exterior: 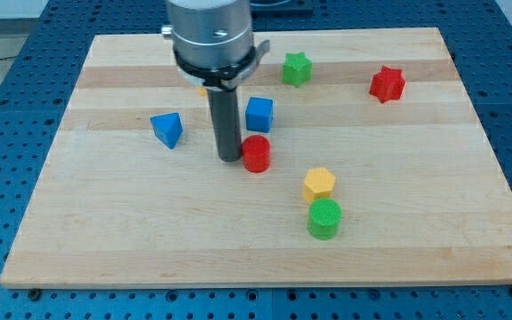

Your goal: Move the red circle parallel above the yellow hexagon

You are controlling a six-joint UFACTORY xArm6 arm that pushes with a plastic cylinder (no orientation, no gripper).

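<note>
Spanning nearly the whole view, the wooden board (265, 249) carries every block, and the arm's grey housing (210, 36) hangs over its far-left part. There are no jaws here to open or clamp; the arm ends in a plain rod, and my tip (229, 158) rests on the board touching the left side of the red circle (256, 154). That red circle sits near the board's middle, just in front of the blue cube (260, 114). The yellow hexagon (319, 184) lies to its right and nearer the camera, with the green circle (324, 219) just in front of it.

Judging from this layout, the red circle needs to travel right until it stands directly beyond the hexagon. With the tip already on the left face, a straight rightward push looks like the proper move. Keeping contact through the circle's centre matters, since a round block will likely slip off sideways under an off-centre shove. Stopping once it lines up with the hexagon is the aim; drifting nearward risks nudging the hexagon itself.

Well clear of this path are the blue triangle (167, 129) at left, the red star (387, 84) at far right and the green star (297, 68). A small yellow-orange block (201, 90) peeks from behind the housing; its shape cannot be told.
</note>
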